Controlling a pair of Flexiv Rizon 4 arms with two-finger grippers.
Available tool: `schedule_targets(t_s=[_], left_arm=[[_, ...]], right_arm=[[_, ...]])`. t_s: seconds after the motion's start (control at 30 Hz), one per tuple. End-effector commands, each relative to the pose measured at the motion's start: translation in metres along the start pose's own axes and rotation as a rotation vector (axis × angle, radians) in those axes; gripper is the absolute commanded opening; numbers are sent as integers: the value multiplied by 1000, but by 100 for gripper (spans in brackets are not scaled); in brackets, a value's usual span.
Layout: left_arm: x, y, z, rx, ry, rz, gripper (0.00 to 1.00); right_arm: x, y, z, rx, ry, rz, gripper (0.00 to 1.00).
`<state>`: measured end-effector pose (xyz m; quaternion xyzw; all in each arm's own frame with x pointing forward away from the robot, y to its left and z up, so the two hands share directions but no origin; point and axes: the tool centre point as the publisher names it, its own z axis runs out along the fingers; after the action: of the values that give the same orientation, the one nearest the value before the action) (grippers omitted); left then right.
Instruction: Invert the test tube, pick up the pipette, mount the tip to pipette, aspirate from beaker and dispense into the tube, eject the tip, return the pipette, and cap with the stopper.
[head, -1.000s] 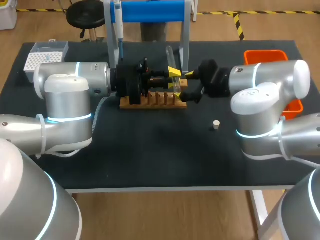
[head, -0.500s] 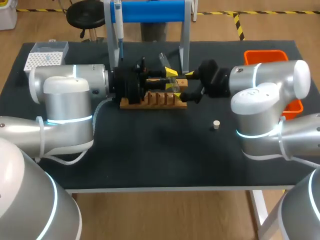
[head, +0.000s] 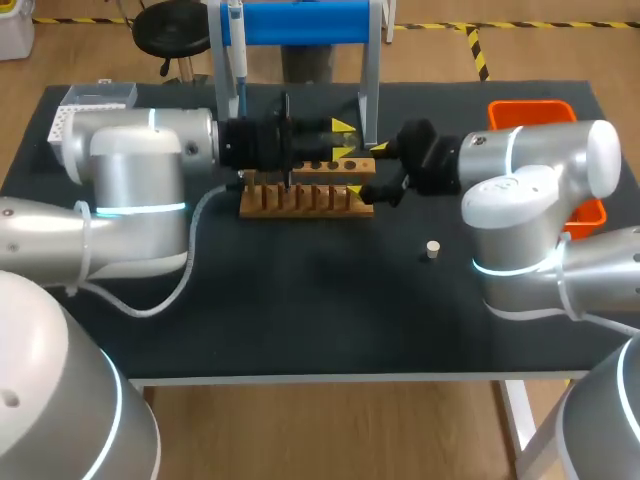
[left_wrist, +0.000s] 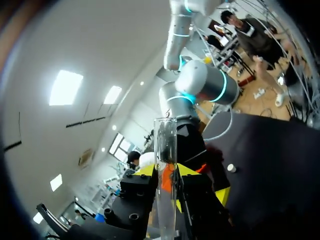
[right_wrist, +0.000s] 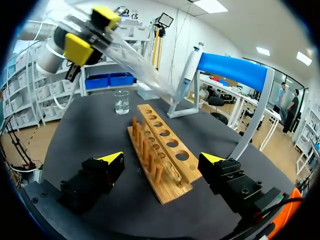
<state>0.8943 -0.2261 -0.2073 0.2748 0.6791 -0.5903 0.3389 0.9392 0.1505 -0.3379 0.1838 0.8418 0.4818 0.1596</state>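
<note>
The small stopper (head: 432, 249) lies alone on the black table (head: 300, 300), nearest the front edge. Behind it the right arm comes in level from the right. The right gripper (head: 368, 168) has its 2 fingers spread wide on either side of the near end of the wooden rack (head: 305, 195), gripping nothing. The left arm stretches level from the left, over the rack's far side. The left gripper (head: 344, 139) is clamped on the clear test tube (left_wrist: 165, 175), held slanted in the air above the rack. Farther back the beaker (right_wrist: 121, 102) stands on the table, and the pipette (head: 236, 40) hangs on its blue stand (head: 300, 22).
</note>
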Motion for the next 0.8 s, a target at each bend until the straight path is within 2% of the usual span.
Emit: schedule_targets(t_s=[0.03, 0.43, 0.63, 0.8], left_arm=[[-10, 10, -1, 15, 35, -61, 0], [-25, 10, -10, -12, 35, -249, 0], [-29, 13, -10, 45, 3, -386, 0], [-31, 16, -6, 47, 41, -471, 0]], right_arm=[[1, -1, 0, -3, -2, 0, 100], [1, -1, 0, -3, -2, 0, 100], [1, -1, 0, -3, -2, 0, 100], [1, -1, 0, -3, -2, 0, 100]])
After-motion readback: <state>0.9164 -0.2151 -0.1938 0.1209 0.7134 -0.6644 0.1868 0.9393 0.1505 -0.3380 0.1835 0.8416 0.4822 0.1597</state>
